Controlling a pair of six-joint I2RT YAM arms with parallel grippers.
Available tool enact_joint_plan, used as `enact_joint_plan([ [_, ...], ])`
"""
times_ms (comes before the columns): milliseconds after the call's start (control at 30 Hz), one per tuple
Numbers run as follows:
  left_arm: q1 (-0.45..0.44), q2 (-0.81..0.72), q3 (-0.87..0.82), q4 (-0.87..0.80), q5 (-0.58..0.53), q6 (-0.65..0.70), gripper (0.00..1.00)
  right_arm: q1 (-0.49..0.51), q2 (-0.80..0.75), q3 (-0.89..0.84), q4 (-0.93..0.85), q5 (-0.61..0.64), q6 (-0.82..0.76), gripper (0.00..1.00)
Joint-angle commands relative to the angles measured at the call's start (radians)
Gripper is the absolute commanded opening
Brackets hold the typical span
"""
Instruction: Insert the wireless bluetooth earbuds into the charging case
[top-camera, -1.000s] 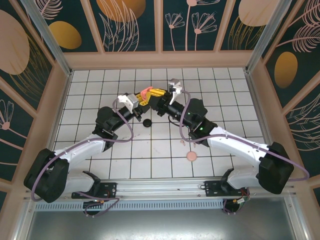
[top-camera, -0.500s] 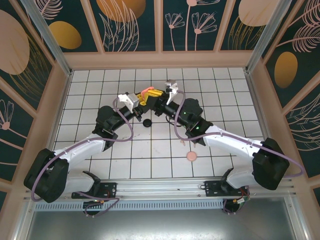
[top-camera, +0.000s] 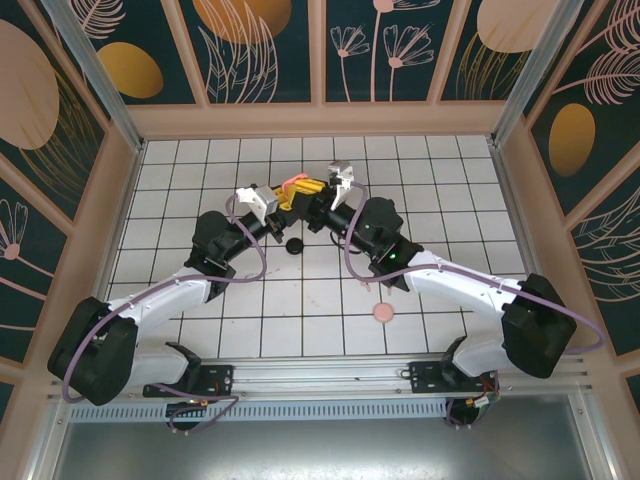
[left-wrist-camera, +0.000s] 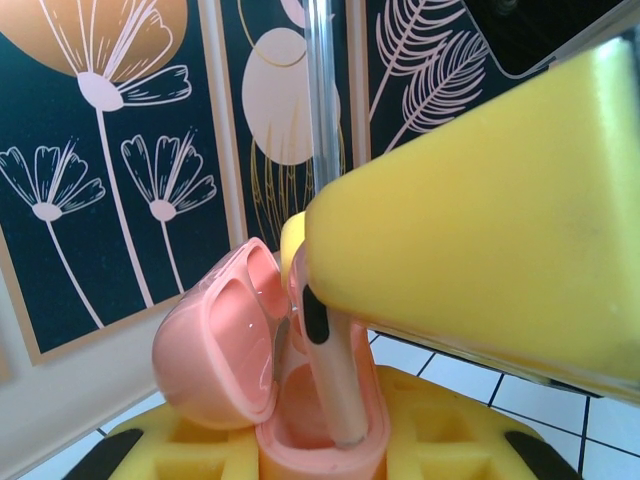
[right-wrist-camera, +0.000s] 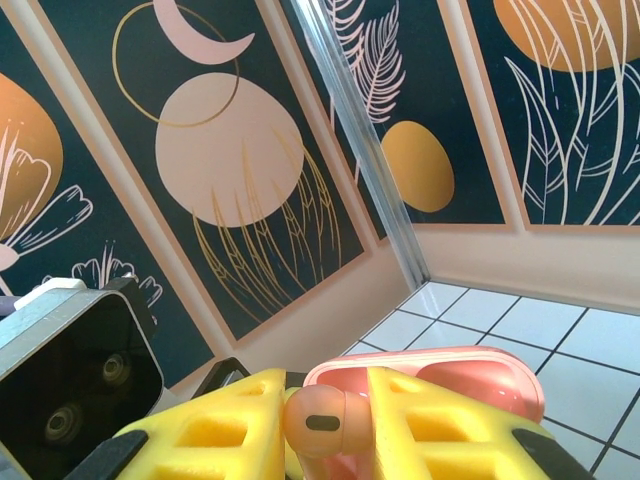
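Pink glossy earbud (left-wrist-camera: 335, 385) stands stem-down in the rounded pink case (left-wrist-camera: 220, 350).

In the left wrist view my yellow finger (left-wrist-camera: 480, 230) is blurred and cut off by the edge — it hides the top of the pink earbud (left-wrist-camera: 335, 385). The bottom of the pink case (left-wrist-camera: 215, 350) is cut off too.
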Motion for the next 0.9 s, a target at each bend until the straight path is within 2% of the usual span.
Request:
enact_joint_plan([
  [0,-0.006,-0.022,0.03,0.047,0.047,-0.015,0.0,0.005,0.023,0.003,0.026,0.026,-0.03,0.24],
  [600,-0.006,-0.04,0.039,0.039,0.04,-0.009,0.0,0.021,0.019,-0.078,0.031,0.043,-0.073,0.24],
  [867,-0.007,-0.036,0.033,0.036,0.04,-0.013,0.0,0.025,0.011,-0.064,-0.001,0.084,-0.054,0.34],
])
